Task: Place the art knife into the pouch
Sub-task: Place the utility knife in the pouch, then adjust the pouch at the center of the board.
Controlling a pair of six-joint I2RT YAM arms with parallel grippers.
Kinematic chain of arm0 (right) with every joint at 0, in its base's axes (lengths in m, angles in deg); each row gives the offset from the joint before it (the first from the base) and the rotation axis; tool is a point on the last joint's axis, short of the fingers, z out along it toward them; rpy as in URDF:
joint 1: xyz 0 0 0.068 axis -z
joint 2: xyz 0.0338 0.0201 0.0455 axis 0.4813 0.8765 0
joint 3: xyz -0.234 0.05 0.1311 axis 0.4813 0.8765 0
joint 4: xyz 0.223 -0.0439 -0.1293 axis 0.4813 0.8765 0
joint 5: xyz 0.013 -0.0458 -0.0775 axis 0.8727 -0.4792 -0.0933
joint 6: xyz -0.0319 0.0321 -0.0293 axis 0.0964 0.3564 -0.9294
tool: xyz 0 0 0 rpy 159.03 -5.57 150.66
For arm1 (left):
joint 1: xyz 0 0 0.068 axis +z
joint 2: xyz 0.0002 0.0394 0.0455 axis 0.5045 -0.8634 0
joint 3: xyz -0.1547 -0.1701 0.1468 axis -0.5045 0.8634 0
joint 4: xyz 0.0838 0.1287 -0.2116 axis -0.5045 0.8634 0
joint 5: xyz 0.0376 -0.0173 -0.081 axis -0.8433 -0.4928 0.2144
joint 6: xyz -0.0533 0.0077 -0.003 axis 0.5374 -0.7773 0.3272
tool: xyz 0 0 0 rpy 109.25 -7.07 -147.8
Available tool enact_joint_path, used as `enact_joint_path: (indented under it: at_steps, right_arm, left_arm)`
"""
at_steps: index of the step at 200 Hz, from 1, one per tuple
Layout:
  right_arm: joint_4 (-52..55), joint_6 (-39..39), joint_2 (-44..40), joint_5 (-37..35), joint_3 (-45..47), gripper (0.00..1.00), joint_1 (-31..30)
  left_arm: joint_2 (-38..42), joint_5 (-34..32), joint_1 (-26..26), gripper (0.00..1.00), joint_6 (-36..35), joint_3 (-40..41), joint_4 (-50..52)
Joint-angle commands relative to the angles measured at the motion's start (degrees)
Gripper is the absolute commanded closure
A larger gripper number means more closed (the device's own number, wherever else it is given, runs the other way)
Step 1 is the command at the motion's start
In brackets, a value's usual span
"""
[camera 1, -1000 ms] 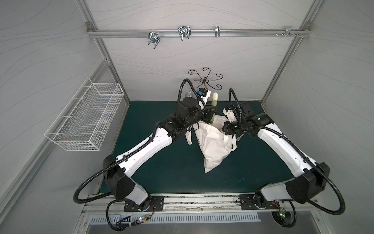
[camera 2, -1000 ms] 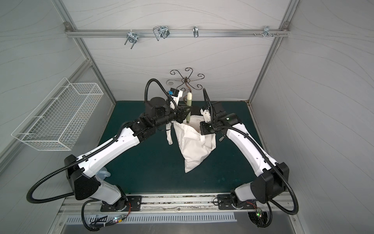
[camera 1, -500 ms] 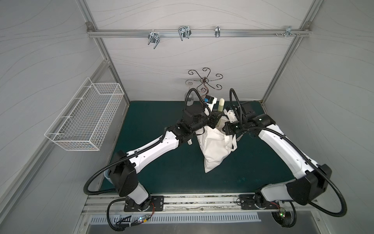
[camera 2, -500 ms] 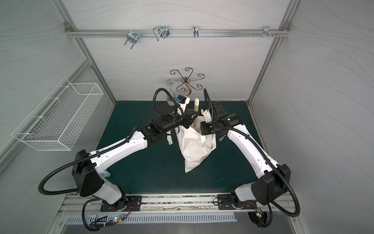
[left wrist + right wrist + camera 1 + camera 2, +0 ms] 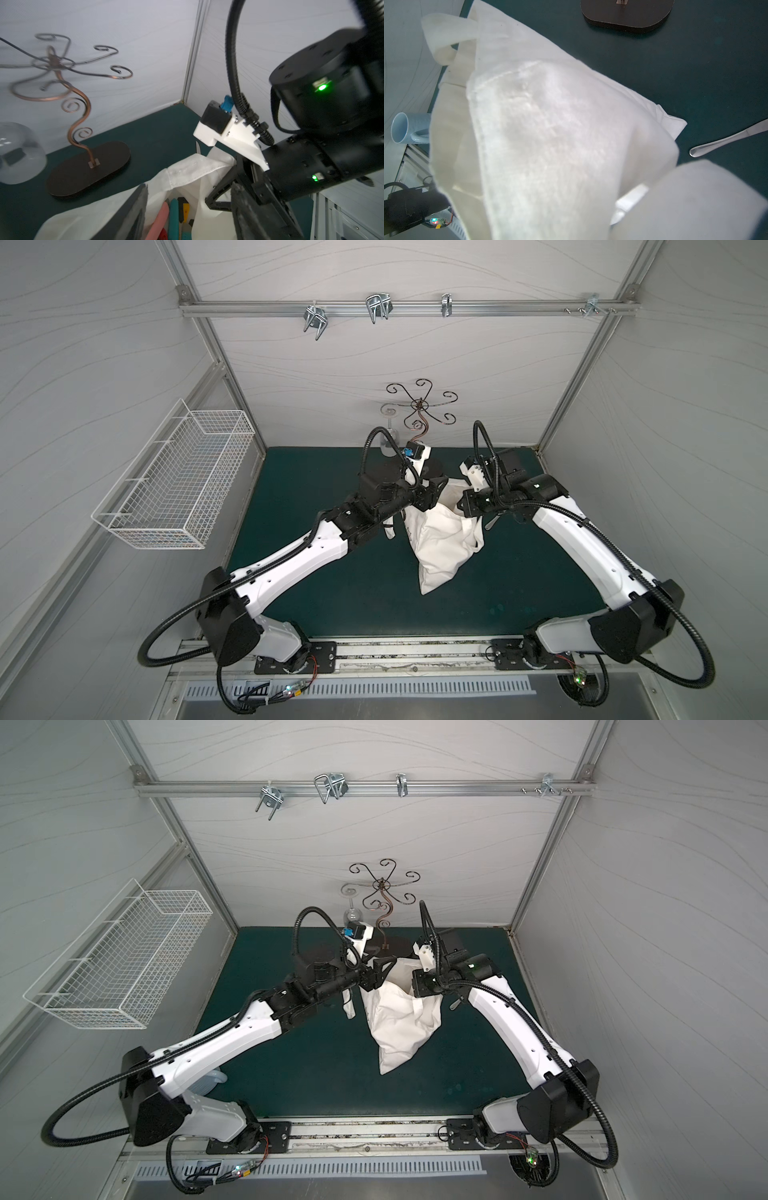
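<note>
Left jaws spread over the pouch mouth, and the knife is no longer in them.

At nine o'clock the white wire basket [image 5: 174, 485] hangs on the wall and at seven a pale blue mug [image 5: 406, 131] lies by the left arm's base, both out of play. The left gripper [image 5: 435, 489], which pinched the pale art knife a second ago, now stands over the mouth of the off-white canvas pouch [image 5: 440, 547], jaws wide and empty. Coloured tool handles [image 5: 172, 214] lie inside; I judge the knife dropped among them, though I cannot tell which it is. Placing looks done, leaving only the retreat. At twelve o'clock, an upturned clear glass [image 5: 18, 153] and a copper scroll-wire stand [image 5: 83, 172] crowd the way out. The right gripper [image 5: 467, 506] is clamped on the pouch's rim, holding it up. A steel table knife lies at three o'clock.
</note>
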Motion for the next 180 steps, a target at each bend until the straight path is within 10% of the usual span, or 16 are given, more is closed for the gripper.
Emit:
enact_joint_path:
  at_steps: [1, 61, 180]
  right_arm:
    - [0.71, -0.06, -0.98, 0.89, 0.38, 1.00, 0.61]
    - [0.61, 1.04, -0.21, 2.92, -0.46, 1.00, 2.10]
    - [0.25, 1.24, -0.42, 5.16, 0.05, 1.00, 3.07]
  left_arm:
    - [4.81, -5.88, -0.07, 0.32, -0.63, -2.24, 4.63]
    - [6.86, -7.41, -0.16, 0.28, 3.54, 0.73, 17.11]
    - [0.83, 2.56, -2.15, 0.22, 5.83, 10.61, 4.29]
